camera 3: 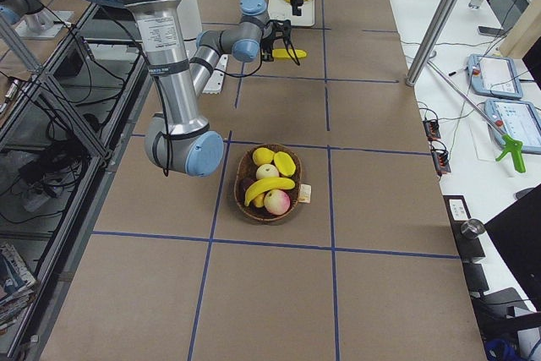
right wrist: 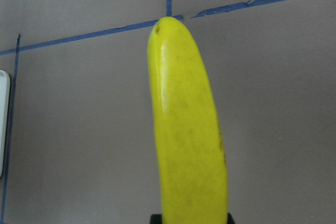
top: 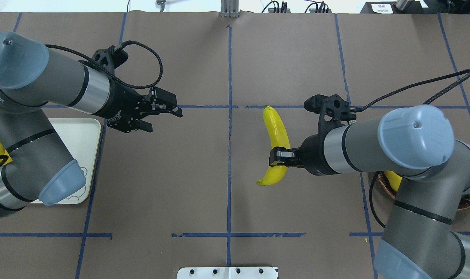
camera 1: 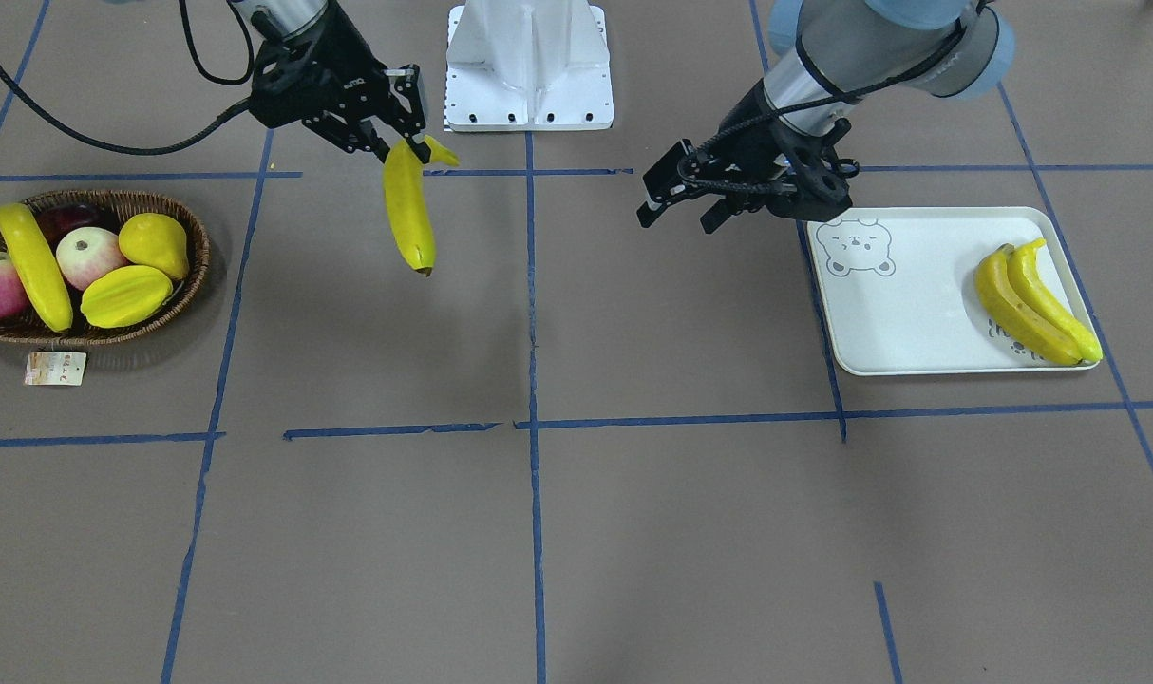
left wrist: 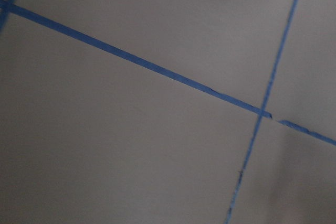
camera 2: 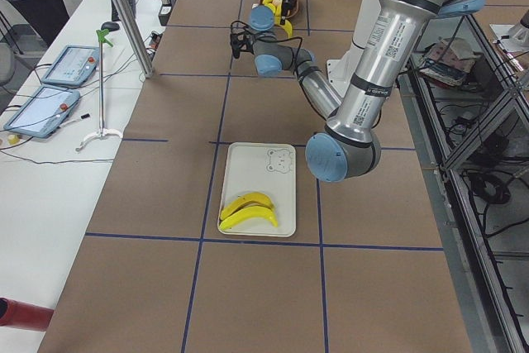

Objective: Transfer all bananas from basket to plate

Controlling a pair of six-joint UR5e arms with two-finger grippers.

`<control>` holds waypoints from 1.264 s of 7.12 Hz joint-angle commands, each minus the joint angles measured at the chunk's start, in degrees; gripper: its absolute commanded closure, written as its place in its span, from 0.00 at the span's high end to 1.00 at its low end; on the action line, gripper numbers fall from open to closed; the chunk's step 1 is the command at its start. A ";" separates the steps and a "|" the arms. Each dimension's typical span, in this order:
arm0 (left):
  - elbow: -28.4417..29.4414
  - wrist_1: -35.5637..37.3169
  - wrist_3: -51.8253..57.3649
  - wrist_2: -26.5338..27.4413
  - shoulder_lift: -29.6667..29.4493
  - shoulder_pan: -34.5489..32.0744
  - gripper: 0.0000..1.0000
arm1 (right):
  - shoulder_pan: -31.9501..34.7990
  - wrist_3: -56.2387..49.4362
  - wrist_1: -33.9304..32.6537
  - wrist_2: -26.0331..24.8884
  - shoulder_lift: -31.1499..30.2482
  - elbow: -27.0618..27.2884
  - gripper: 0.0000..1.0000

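My right gripper is shut on one end of a yellow banana and holds it in the air over the table, between the basket and the plate. The banana also shows in the overhead view and fills the right wrist view. My left gripper is open and empty, hovering just beside the plate's bear-face corner. The plate holds two bananas side by side at its far end. The wicker basket still holds one banana.
The basket also holds a yellow pear, a starfruit and two apples. A paper tag lies beside it. The white robot base stands at the table's edge. Blue tape lines cross the brown table.
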 commanded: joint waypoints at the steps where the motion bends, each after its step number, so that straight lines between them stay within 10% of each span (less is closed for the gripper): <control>1: 1.23 -2.45 -2.67 0.59 -2.29 0.78 0.99 | -4.15 0.06 0.00 -3.38 3.78 -0.91 0.12; 7: 3.17 -2.19 -14.45 11.84 -9.07 10.09 0.99 | -7.07 0.06 0.09 -7.09 7.49 -2.24 0.12; 9: 4.48 -2.36 -14.62 11.84 -9.42 10.54 0.77 | -7.16 0.93 0.09 -7.18 7.84 -2.15 0.12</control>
